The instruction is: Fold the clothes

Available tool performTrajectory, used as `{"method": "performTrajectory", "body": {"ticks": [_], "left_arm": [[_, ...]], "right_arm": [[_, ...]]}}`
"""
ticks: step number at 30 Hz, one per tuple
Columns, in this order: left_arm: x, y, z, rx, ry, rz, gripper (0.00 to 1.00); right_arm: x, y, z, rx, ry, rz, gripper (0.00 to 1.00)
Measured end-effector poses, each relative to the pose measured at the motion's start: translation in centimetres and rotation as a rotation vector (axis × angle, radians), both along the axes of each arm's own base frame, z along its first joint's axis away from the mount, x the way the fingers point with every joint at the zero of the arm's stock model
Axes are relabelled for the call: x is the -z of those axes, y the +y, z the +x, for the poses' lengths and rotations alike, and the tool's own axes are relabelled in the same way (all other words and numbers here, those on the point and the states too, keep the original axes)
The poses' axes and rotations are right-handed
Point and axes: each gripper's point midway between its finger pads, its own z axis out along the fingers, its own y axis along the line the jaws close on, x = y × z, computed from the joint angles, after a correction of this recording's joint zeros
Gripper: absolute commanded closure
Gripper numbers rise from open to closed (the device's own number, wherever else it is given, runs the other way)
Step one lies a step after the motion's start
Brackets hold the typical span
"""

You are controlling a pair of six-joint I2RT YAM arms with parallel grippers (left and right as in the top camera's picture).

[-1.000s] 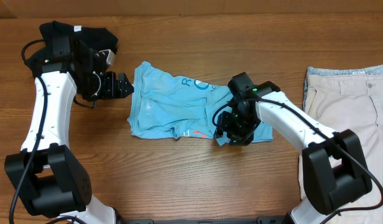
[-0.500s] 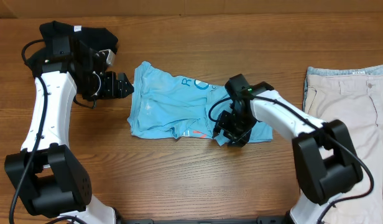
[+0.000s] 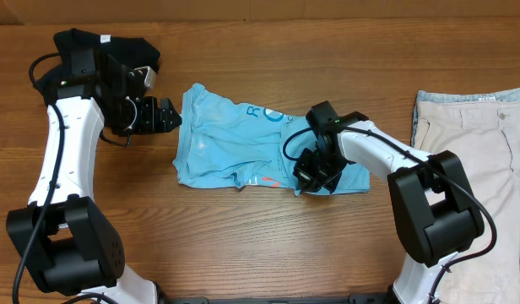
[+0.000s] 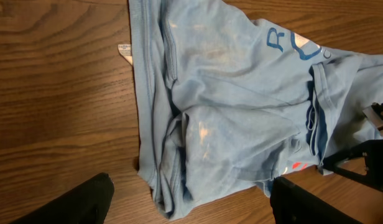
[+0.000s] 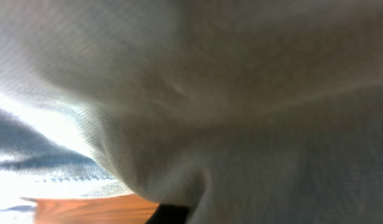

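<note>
The light blue T-shirt [image 3: 235, 143] lies crumpled in the middle of the table, its lettering partly showing. My left gripper [image 3: 171, 116] hovers just off the shirt's left edge, open. In the left wrist view its dark fingers [image 4: 86, 199] straddle the shirt's [image 4: 241, 112] near hem with nothing between them. My right gripper [image 3: 315, 181] is down on the shirt's lower edge, right of the middle, shut on the fabric. Cloth [image 5: 210, 93] fills the right wrist view and bunches against one dark fingertip [image 5: 170, 216]. A black garment [image 3: 116, 46] lies at the top left. Beige shorts [image 3: 471, 143] lie at the right.
The wooden table [image 3: 243, 245] shows bare wood in front of the shirt and between the shirt and the shorts. The left arm's upper part rests over the black garment. The shorts run off the right edge of the overhead view.
My right gripper shifted slightly left on the shirt's lower edge, right of the middle, and closed on the fabric. The left arm and the shirt's left side have not moved.
</note>
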Motion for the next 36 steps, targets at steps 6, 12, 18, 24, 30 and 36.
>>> {"method": "performTrajectory", "body": {"ticks": [6,12,18,24,30,36], "left_arm": [[0.0,0.0,0.0,0.000,0.000,0.000,0.16],[0.0,0.0,0.0,0.000,0.000,0.000,0.16],[0.0,0.0,0.0,0.000,0.000,0.000,0.15],[0.0,0.0,0.0,0.000,0.002,0.000,0.15],[0.0,0.0,-0.1,0.000,0.006,-0.001,0.14],[0.0,0.0,-0.1,0.000,0.004,-0.001,0.14]], "right_arm": [[-1.5,2.5,0.3,-0.021,0.002,0.158,0.95],[-3.4,4.3,0.7,-0.048,-0.005,0.283,0.93],[-4.5,5.7,2.8,-0.067,-0.094,0.388,0.95],[-4.9,6.8,3.2,-0.074,-0.122,0.412,0.33],[-4.9,6.2,3.9,-0.091,-0.159,0.408,0.36],[-6.4,3.4,9.5,-0.135,-0.432,0.432,0.44]]}}
